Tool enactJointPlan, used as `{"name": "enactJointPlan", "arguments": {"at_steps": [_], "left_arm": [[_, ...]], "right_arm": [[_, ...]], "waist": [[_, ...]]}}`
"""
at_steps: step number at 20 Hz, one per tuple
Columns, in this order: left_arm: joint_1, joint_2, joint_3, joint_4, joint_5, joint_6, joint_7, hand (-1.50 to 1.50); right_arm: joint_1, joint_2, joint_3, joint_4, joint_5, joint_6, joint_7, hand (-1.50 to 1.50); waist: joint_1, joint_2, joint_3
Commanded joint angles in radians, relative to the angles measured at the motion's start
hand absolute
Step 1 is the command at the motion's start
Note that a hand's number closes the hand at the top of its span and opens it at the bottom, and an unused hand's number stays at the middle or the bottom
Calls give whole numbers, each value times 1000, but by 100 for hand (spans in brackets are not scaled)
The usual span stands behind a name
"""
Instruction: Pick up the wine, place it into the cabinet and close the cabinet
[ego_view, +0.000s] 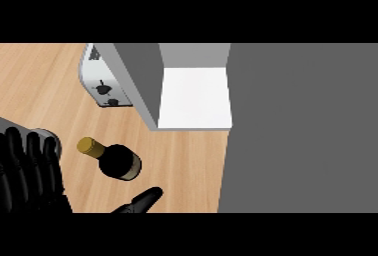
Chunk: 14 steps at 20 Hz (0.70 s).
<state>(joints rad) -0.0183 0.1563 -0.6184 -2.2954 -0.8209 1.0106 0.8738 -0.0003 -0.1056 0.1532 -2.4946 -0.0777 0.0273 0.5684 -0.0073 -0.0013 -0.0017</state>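
Left hand (29, 170), fingers straight and holding nothing, rests beside the ungrasped wine bottle (117, 160) standing on the table (44, 90); open cabinet (193, 97) beyond awaits loading and closing.

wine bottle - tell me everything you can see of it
The wine bottle stands upright on the wooden counter, seen from above: dark, glass-like body, pale label band around the lower side, gold cap tilted toward the upper left. It sits in front of the open cabinet, between the fingers and the thumb of the left hand. Neither hand touches it.
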Motion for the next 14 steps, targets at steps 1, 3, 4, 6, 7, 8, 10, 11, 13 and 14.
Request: {"name": "enactJointPlan", "arguments": {"at_steps": [1,3,4,6,7,8,10,11,13,14], "left_arm": [[31,98,58,-41,203,65,-38,-150],[41,115,35,29,279,131,-119,-150],[60,102,16,63,285,159,-155,-150],[81,104,-25,95,337,183,-238,-150],[138,192,-8,-19,425,179,-250,-150],[64,128,-5,113,453,206,-302,-150],[37,115,-2,195,527,221,-377,-150],[70,131,13,153,554,213,-403,-150],[60,143,61,175,638,190,-480,-150],[93,94,6,232,620,225,-561,-150]], "right_arm": [[32,-19,-54,-84,-66,24,5,-150],[41,-3,25,-132,-9,3,55,-150],[34,3,28,-167,-6,-21,88,-150],[-24,-27,-48,-87,-77,12,64,-150],[34,-5,-21,-58,-53,27,-22,-150],[-46,2,1,-95,-21,-24,92,-150],[-3,-1,32,-113,-9,0,58,-150],[-65,-28,-43,-130,-72,-17,152,-150],[8,-16,-34,-126,-54,7,66,-150],[0,-12,-17,-114,-41,5,71,-150]], "waist": [[0,2,0],[-4,1,-1],[-6,0,-2],[2,1,0],[4,0,-1],[-1,2,-2],[-10,2,-3],[-1,1,-3],[-4,1,-2],[-2,1,-2]]}}
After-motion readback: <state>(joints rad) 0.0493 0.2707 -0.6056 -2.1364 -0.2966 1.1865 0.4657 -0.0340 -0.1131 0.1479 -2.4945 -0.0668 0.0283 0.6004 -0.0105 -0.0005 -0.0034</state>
